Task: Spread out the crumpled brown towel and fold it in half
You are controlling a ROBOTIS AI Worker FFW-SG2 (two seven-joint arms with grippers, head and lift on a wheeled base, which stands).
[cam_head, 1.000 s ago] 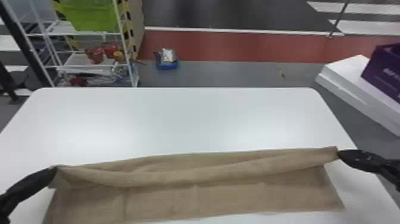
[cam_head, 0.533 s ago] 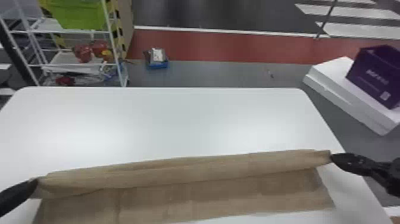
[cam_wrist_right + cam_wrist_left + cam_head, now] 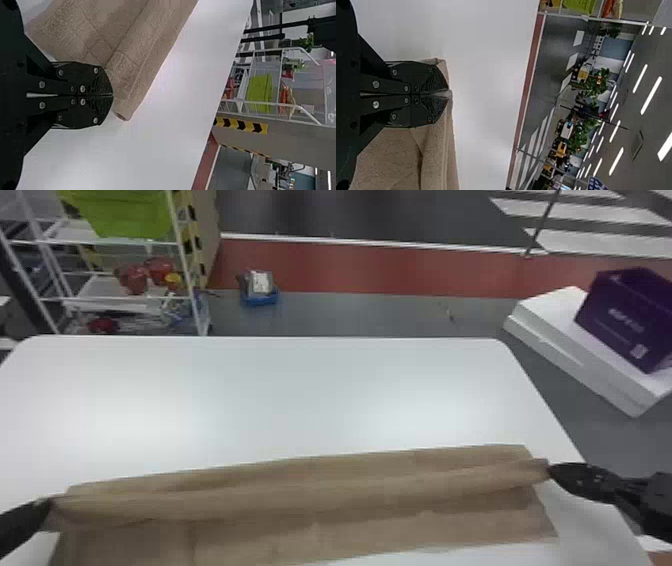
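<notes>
The brown towel (image 3: 350, 490) lies as a long wide strip across the near part of the white table, with a raised ridge running between both grippers. At the ridge's left end, my left gripper (image 3: 49, 504) is shut on the towel; in the left wrist view the left gripper (image 3: 447, 93) pinches a bit of the towel (image 3: 437, 150). My right gripper (image 3: 552, 471) is shut on the ridge's right end. In the right wrist view the right gripper (image 3: 112, 95) has its tips together against the towel (image 3: 138, 51). One layer shows behind the ridge, another in front.
The white table (image 3: 320, 390) extends beyond the towel to its far edge. Past it stand a white rack (image 3: 192, 290) at left and a purple box (image 3: 625, 320) on a white slab (image 3: 575, 340) at right. A blue bin (image 3: 260, 297) sits on the floor.
Both grippers have come toward the near side with the ridge. A band of towel now shows behind the ridge, where half a second ago the ridge was the far border. The head view has panned slightly.
</notes>
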